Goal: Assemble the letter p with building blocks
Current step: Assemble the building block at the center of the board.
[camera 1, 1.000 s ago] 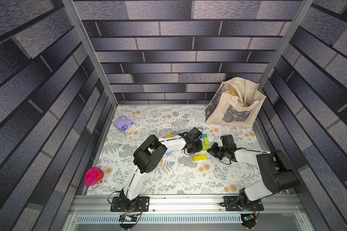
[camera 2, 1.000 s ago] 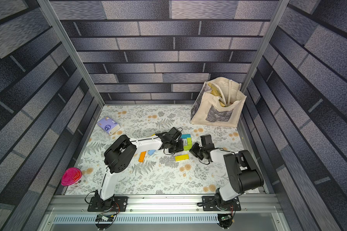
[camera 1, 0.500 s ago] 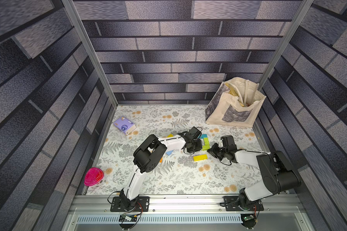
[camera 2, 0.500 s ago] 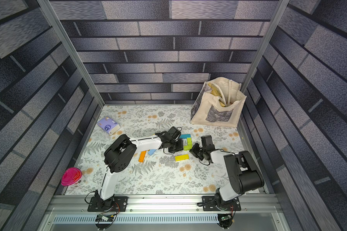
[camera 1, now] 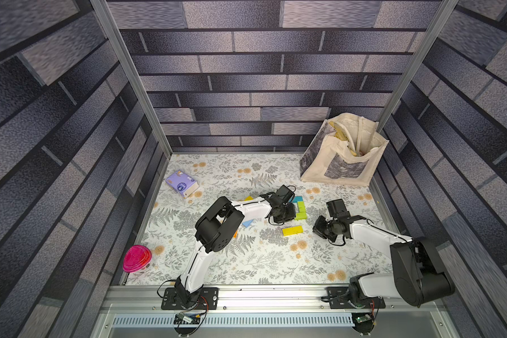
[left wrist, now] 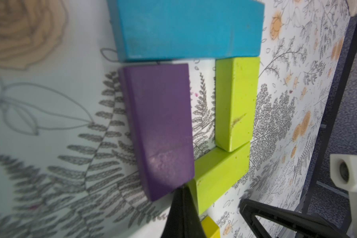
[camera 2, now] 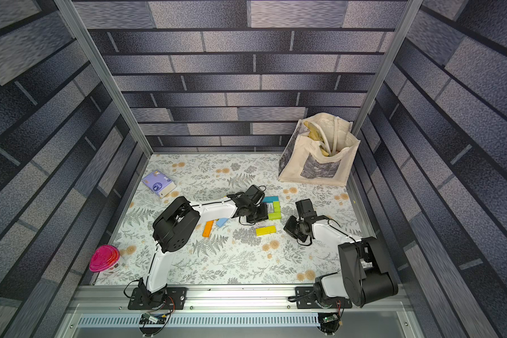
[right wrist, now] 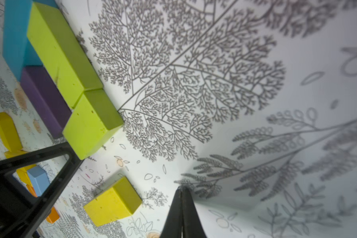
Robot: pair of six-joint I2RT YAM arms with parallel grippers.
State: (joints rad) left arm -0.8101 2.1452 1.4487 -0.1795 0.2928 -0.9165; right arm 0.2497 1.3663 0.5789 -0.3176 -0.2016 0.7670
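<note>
A teal block [left wrist: 186,28], a purple block [left wrist: 159,127] and two lime green blocks [left wrist: 235,101] [left wrist: 221,175] lie together as a closed loop on the floral mat. My left gripper [left wrist: 182,188] is shut, and its tip touches the purple block's near corner beside the lower lime block. In both top views it sits over the loop's left side [camera 1: 287,212] [camera 2: 259,215]. A long yellow block [camera 1: 292,231] [right wrist: 111,203] lies alone in front of the loop. My right gripper [right wrist: 181,188] is shut and empty, low over bare mat to the right of that yellow block [camera 2: 290,229].
An orange block [camera 2: 207,228] and a light blue block [camera 2: 221,222] lie by the left arm, and another yellow block [camera 1: 248,198] peeks from behind it. A cloth tote bag [camera 1: 343,155] stands back right. A purple tissue packet [camera 1: 182,183] lies back left, a pink-lidded container [camera 1: 136,259] front left.
</note>
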